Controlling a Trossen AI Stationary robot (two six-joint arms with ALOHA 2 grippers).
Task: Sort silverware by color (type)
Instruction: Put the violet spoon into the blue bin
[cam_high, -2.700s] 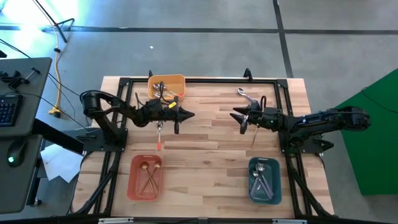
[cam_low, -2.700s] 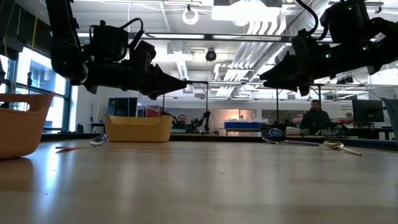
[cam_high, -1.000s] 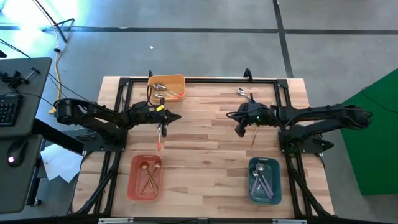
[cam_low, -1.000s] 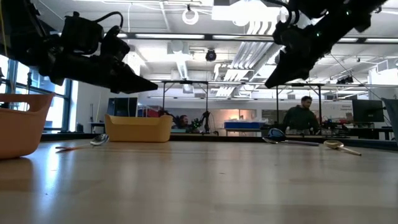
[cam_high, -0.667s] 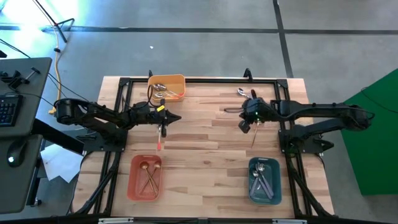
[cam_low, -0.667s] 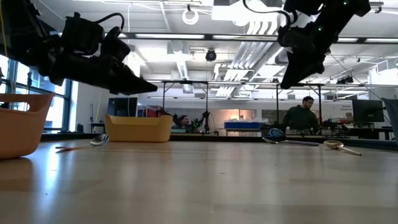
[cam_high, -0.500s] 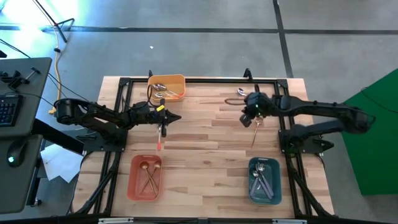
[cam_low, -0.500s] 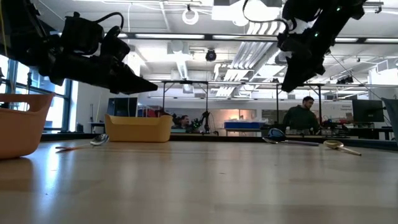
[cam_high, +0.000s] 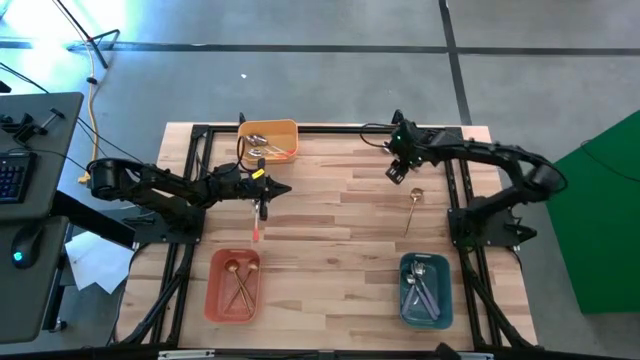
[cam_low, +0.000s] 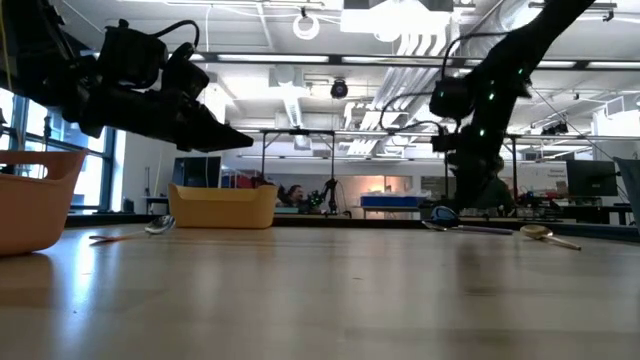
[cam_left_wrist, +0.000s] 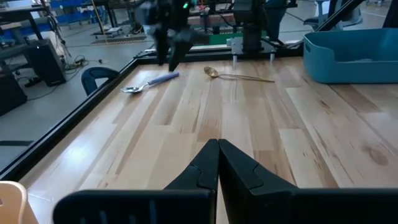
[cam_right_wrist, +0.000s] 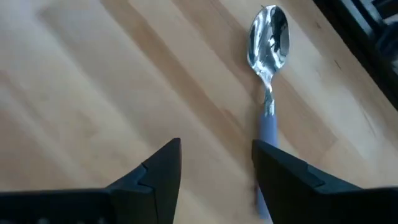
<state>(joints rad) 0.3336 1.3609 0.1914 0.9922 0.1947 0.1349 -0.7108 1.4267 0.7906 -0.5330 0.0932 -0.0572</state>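
Silverware remains partly unsorted. A blue-handled spoon (cam_right_wrist: 268, 93) lies flat on the wooden table (cam_high: 340, 240) near its far edge, directly under the right gripper (cam_right_wrist: 214, 171), whose fingers stand apart with the handle close beside one fingertip and not between them. A gold spoon (cam_high: 412, 207) lies loose on the boards further in on the same side, well apart from the first. A red-handled spoon (cam_high: 256, 222) lies just beside the left gripper (cam_high: 283, 189), which hovers over the table with its fingers pressed together and holding nothing. The red bin (cam_high: 234, 285) holds gold spoons, the teal bin (cam_high: 424, 289) holds several silver ones, and the orange bin (cam_high: 268, 140) at the far edge holds a few more.

Judgement on handling: the blue-handled spoon looks light, rigid and smooth, with a polished bowl likely to slip. It sits flush on the wood, so the fingertips must come down to the surface and straddle it. The coloured handle, near its middle, is the better hold; the narrow neck offers little purchase. The gripper appears offset to one side and would need shifting over the handle before closing.
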